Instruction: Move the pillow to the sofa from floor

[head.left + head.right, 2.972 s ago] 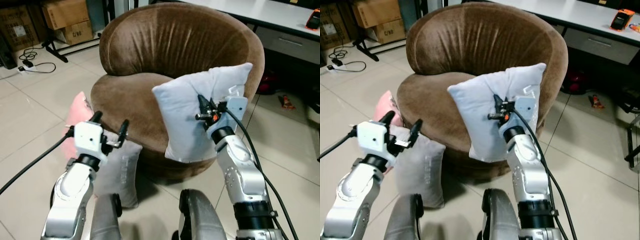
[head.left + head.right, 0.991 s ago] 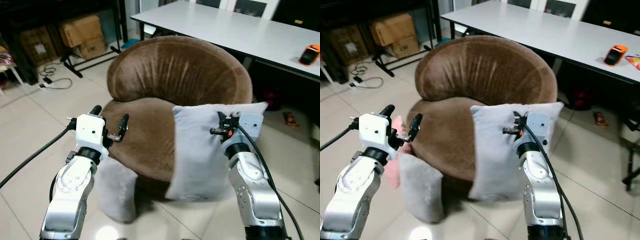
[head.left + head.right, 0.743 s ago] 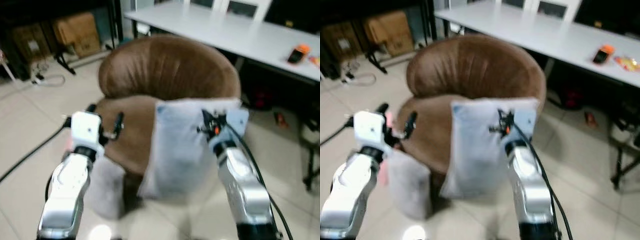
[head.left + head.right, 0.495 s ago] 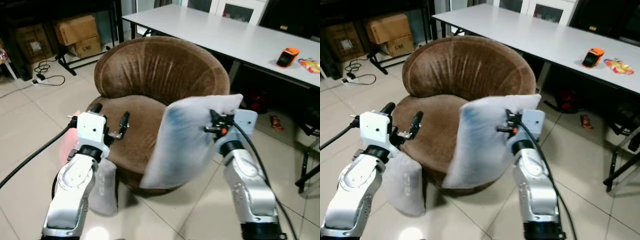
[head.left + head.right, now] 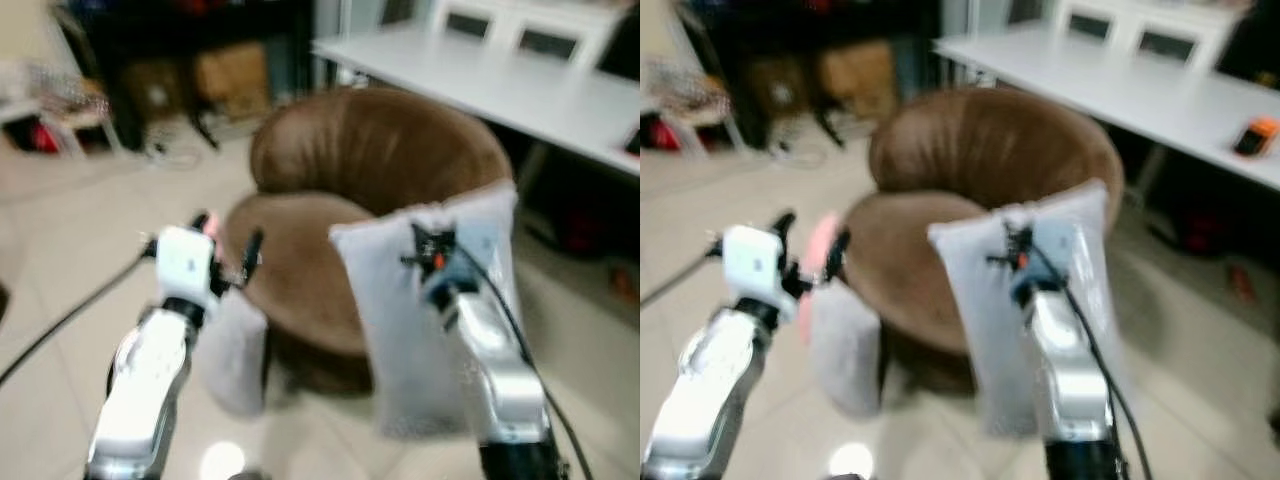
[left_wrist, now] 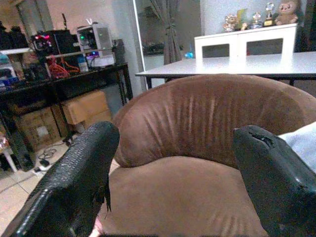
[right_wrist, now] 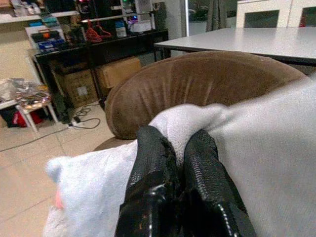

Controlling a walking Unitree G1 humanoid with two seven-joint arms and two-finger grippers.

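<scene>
A pale grey pillow hangs upright in front of the brown round sofa, just off its seat's front right edge. My right gripper is shut on a pinch of the pillow's cloth near its top. A second grey pillow stands on the floor against the sofa's left side, with a pink one behind it. My left gripper is open above the sofa's left edge, nothing between its fingers. The head views are blurred.
A long white table stands behind the sofa, with an orange device on it. Cardboard boxes and cables lie on the tiled floor at the back left, under dark shelving.
The whole head picture has shifted and blurred, so the camera moved. The held pillow has swung from a tilt to hang straight down from my right gripper.
</scene>
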